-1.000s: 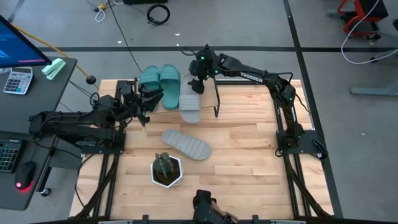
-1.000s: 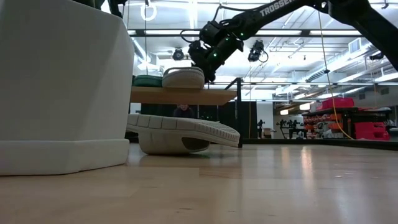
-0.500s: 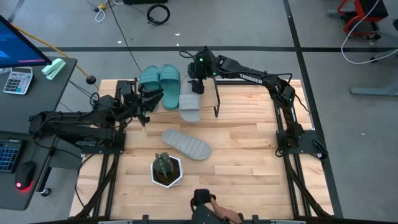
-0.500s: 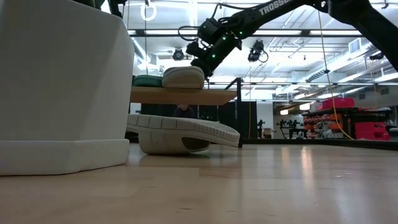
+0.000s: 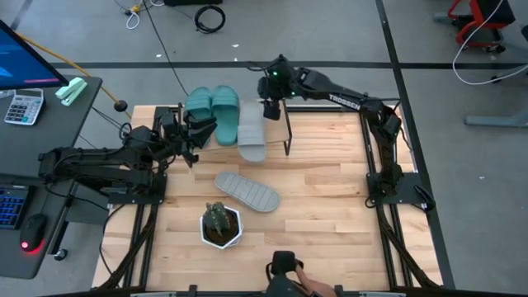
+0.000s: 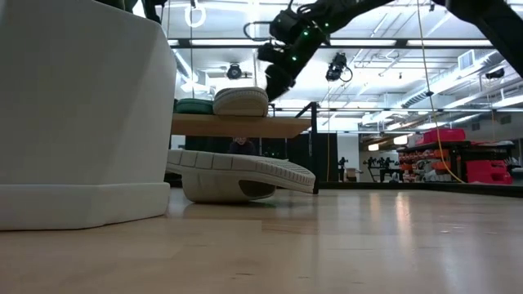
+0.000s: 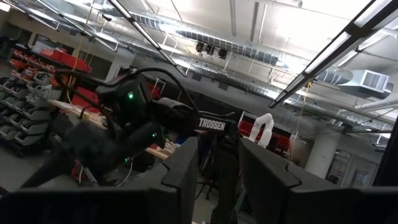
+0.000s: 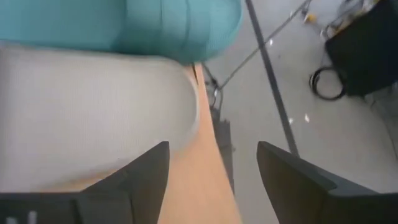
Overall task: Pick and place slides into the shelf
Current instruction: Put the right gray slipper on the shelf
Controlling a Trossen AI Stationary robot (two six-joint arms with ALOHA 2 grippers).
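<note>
Bright overhead lighting (right wrist view blurred)

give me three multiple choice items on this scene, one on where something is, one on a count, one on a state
1. Where is the potted plant?
A. on the shelf
B. on the table, near edge
C. on the floor

2. How many slides are on the shelf?
A. one
B. three
C. four

3. How does the grey slide on the table lie?
A. sole up
B. strap up
C. standing on its heel

Answers:
1 B, the pot stands on the table, apart from the shelf.
2 B, two teal slides and one grey slide rest there.
3 A, its ridged sole faces up.
</note>
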